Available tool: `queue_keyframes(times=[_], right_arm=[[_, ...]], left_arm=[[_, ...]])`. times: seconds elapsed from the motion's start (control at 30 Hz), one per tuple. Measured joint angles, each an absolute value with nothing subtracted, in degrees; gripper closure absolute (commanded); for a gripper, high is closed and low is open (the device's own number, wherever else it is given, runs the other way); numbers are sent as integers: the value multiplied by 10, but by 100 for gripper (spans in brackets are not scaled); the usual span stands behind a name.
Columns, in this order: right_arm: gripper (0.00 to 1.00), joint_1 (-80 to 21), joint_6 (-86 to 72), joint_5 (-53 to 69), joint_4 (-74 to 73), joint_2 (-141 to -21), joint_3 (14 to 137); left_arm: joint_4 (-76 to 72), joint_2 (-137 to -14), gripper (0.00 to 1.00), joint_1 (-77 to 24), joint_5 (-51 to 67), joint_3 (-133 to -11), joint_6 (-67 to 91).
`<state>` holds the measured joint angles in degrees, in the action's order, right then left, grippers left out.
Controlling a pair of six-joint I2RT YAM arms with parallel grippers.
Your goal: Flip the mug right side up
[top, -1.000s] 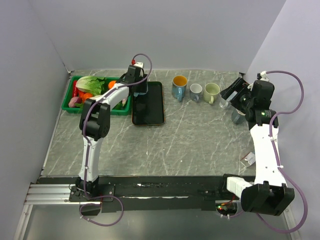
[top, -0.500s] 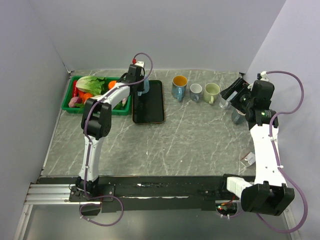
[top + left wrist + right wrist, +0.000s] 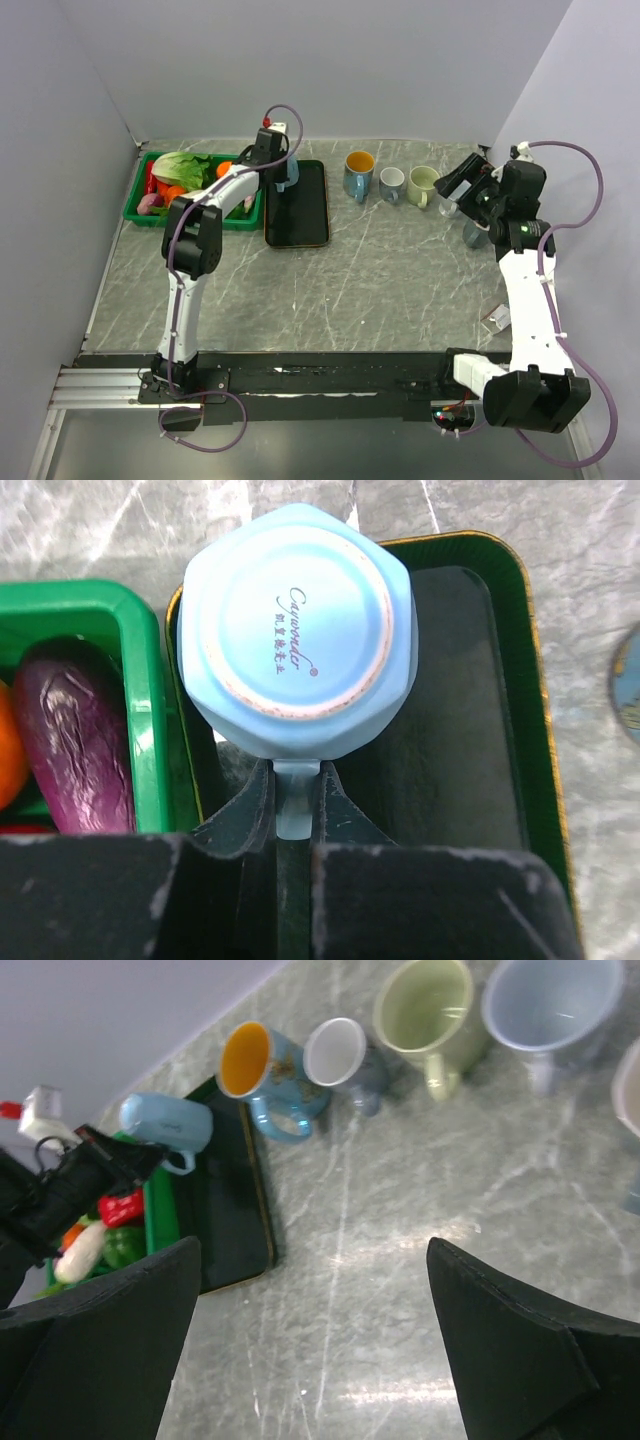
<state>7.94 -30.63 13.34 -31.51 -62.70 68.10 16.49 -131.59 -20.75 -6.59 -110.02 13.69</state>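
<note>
Left wrist view shows the left gripper [image 3: 297,815] pinched shut on the handle of the pale blue mug [image 3: 297,645], whose base faces the lens above the far end of the dark tray [image 3: 450,730]. I judge this handle grip lets the wrist roll the mug over. From the right wrist view the mug stands upside down, still resting on the tray, while the right gripper [image 3: 312,1250], well right of the tray, is spread wide and holds nothing.

The pale blue, faceted mug [image 3: 297,640] is upside down. The left pincer [image 3: 296,802] clamps its handle over the tray's [image 3: 450,710] far end.
</note>
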Motion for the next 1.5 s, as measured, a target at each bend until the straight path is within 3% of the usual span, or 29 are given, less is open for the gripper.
queue_keyframes(times=[0.4, 0.7, 0.97, 1.23, 1.5], right_arm=[[0, -17, -364, 260, -195, -612, 614], [1, -110, -416, 301, -117, -642, 614], [1, -161, -520, 309, -19, -697, 611], [3, -222, -585, 315, 101, -768, 632], [7, -226, -610, 319, 202, -802, 685]], left_arm=[[251, -1236, 99, -185, 73, -1069, 311], [196, -1096, 99, -158, 198, -962, 452], [-13, -980, 99, -134, 302, -835, 630], [-317, -921, 99, -148, 358, -734, 839], [-403, -909, 99, -197, 361, -727, 897]])
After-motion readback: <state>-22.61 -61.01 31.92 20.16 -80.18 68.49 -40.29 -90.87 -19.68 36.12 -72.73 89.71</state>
